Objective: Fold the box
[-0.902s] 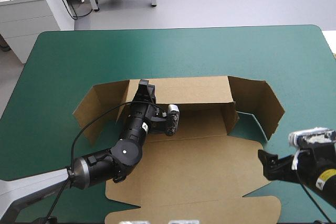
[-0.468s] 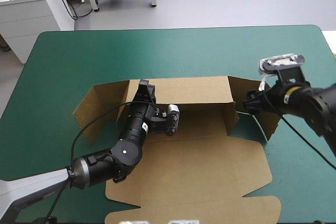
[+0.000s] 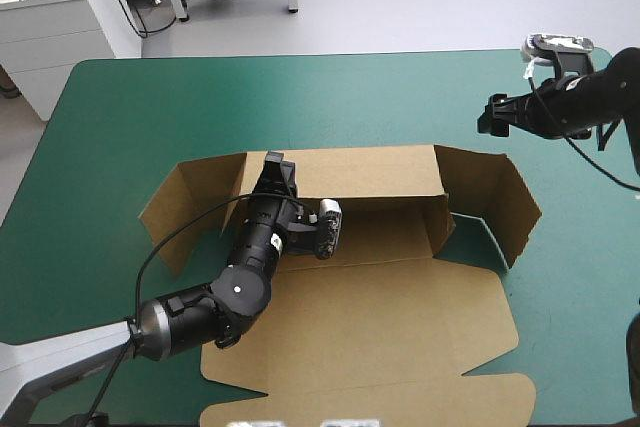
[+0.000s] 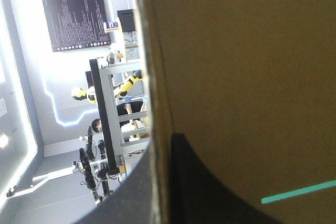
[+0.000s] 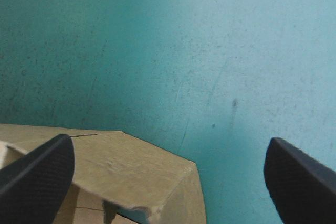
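Toward the table's [image 3: 150, 107] far right corner: right gripper [image 3: 486, 118], fingers apart, beyond the box's [image 3: 380, 307] right flap (left gripper [image 3: 277, 163] clamps the rear wall).

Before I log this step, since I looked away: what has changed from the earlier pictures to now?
The right end effector, open and empty, swung from the table's near right side past the box's right flap to the far right, taking hold of nothing. The left end effector stayed clamped on the raised far wall; the box did not shift.
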Available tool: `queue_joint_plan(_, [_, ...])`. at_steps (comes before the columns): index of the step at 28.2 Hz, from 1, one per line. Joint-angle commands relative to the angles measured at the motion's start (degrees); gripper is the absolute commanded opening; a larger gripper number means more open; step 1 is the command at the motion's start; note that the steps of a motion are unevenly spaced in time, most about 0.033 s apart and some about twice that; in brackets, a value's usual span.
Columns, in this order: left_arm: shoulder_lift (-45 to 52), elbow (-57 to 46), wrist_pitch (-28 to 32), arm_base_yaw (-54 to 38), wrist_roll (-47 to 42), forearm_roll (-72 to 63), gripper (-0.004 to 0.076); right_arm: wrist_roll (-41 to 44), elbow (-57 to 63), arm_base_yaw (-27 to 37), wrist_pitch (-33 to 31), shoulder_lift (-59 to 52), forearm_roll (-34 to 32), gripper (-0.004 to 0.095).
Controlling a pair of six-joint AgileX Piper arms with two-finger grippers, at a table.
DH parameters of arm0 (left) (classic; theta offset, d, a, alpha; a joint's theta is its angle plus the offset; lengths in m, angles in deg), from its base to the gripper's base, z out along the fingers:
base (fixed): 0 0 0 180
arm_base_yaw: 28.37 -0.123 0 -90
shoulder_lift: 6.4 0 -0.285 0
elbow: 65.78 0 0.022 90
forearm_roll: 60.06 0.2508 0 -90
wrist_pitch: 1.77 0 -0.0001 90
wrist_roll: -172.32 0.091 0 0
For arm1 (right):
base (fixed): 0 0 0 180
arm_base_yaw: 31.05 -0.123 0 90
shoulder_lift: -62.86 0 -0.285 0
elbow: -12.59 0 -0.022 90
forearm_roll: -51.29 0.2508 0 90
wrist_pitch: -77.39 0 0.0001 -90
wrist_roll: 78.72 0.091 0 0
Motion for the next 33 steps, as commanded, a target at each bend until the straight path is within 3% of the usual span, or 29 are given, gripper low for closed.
queue_joint_plan(1, [1.6, 0.8, -0.3, 0.3, 0.3, 1.3, -0.0008, -3.3, -5.3, 2.7, -4.2, 3.6, 3.5, 0.0905])
queue_joint_plan(13, [1.6, 0.8, -0.5, 0.3, 0.3, 1.3, -0.0008, -3.7, -2.3, 3.8, -4.1, 7.2, 3.4, 0.0905])
queue_joint_plan(21, [1.6, 0.8, -0.8, 0.3, 0.3, 1.3, -0.0008, -4.3, 5.8, 3.8, -4.1, 2.4, 3.9, 0.0899])
queue_joint_plan(30, [1.6, 0.8, -0.8, 0.3, 0.3, 1.3, -0.0008, -4.7, 12.0, 3.8, -2.7, -3.5, 4.0, 0.0818])
queue_joint_plan(33, [1.6, 0.8, -0.8, 0.3, 0.3, 1.3, -0.0008, -5.1, 18.3, 3.8, 0.5, -8.2, 4.0, 0.081])
